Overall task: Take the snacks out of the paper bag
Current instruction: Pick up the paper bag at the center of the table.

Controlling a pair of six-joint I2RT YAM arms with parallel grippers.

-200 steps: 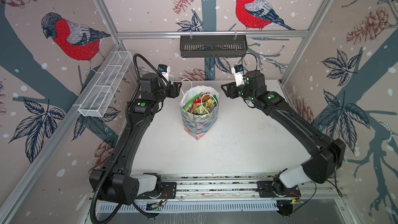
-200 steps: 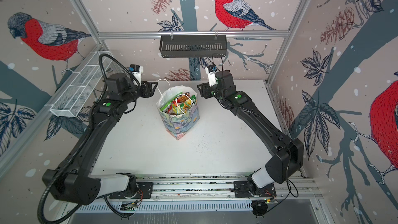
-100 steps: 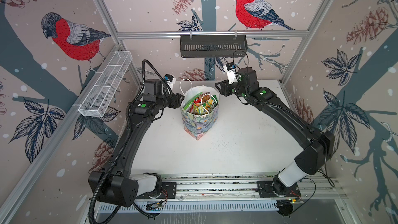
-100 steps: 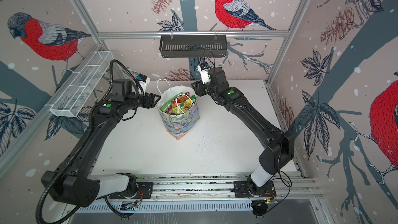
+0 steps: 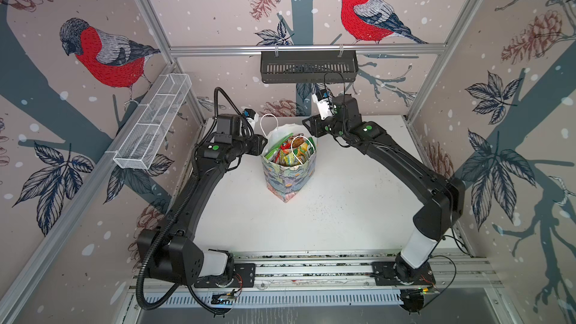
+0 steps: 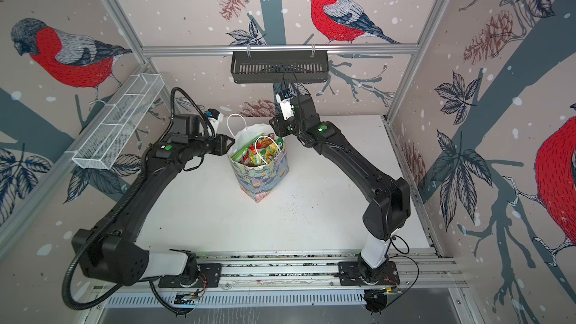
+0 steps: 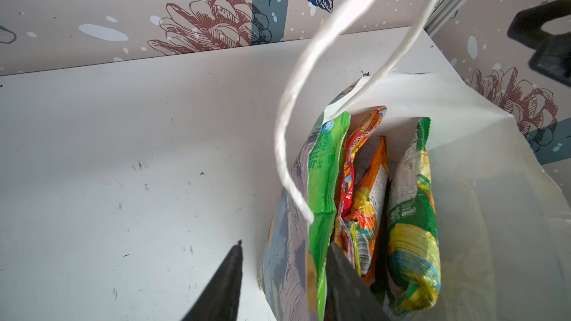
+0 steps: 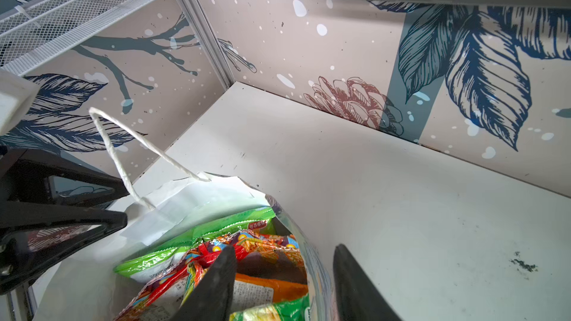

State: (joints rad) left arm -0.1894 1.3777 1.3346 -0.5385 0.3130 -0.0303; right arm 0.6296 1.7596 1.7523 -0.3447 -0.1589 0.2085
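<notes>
The paper bag stands upright mid-table, floral outside and white inside. Snacks stand packed in it. The left wrist view shows a bright green packet, a red one, an orange-yellow one and a green-yellow one. My left gripper is open astride the bag's left wall, one finger outside and one inside beside the bright green packet. My right gripper is open above the far right wall, its fingers clear of the snacks.
A white cord handle loops up over the bag's mouth. A white wire basket hangs on the left wall. A black slotted tray hangs on the back rail, close above my right wrist.
Both grippers have moved in from beside the bag to its rim, the right one swinging left and back. Both pairs of jaws have narrowed.
</notes>
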